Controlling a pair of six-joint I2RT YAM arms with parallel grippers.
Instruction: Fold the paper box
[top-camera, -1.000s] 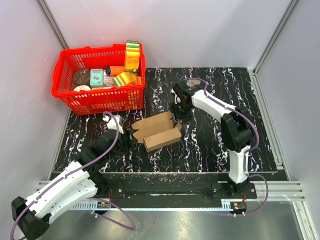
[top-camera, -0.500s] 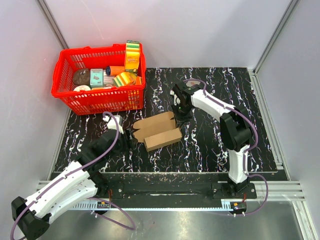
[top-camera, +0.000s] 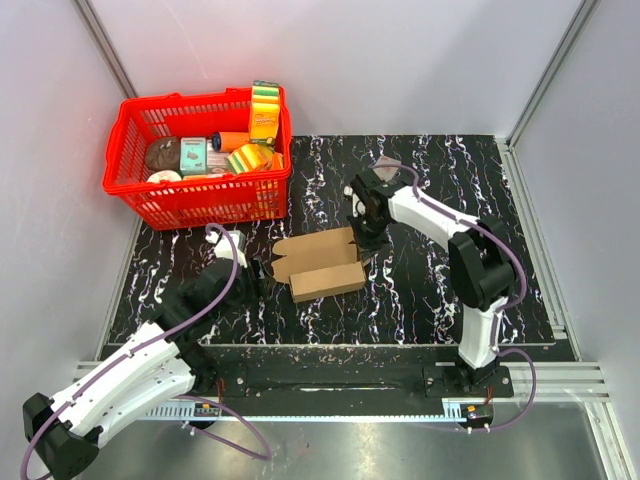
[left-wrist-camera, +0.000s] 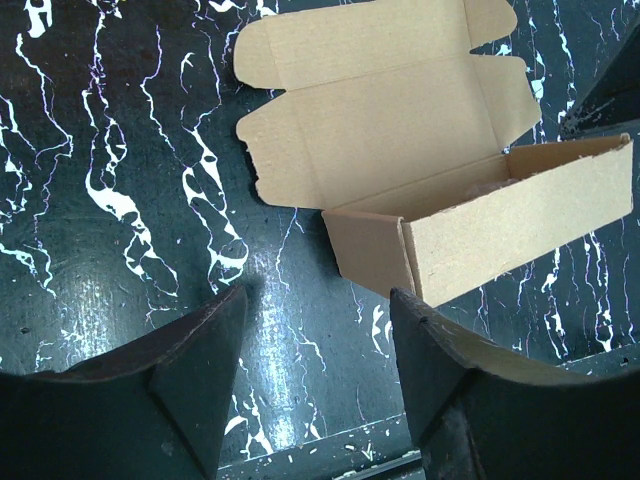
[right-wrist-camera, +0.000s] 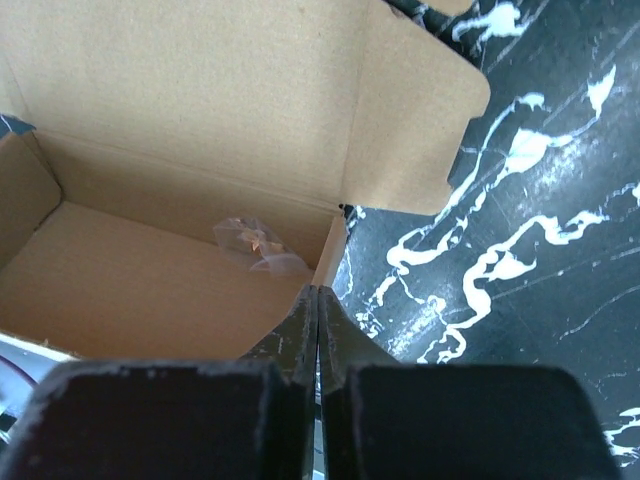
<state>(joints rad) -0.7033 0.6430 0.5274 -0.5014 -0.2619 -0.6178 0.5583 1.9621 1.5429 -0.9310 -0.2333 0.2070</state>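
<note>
The paper box is plain brown cardboard and lies in the middle of the marbled mat, its tray open upward. Its lid panel and flaps are spread flat behind the tray. My right gripper is at the box's right end. In the right wrist view its fingers are pressed together on the top edge of the end wall, one finger inside the tray and one outside. My left gripper hangs open just off the box's left front corner, with only mat between its fingers.
A red basket holding several packets and cans stands at the back left, close behind the box. A small clear plastic scrap lies inside the tray. White walls and metal rails frame the mat.
The right gripper has closed and moved slightly toward the near right. The box has turned to lie more level across the mat, and its lid still lies spread open. The left arm has not moved.
</note>
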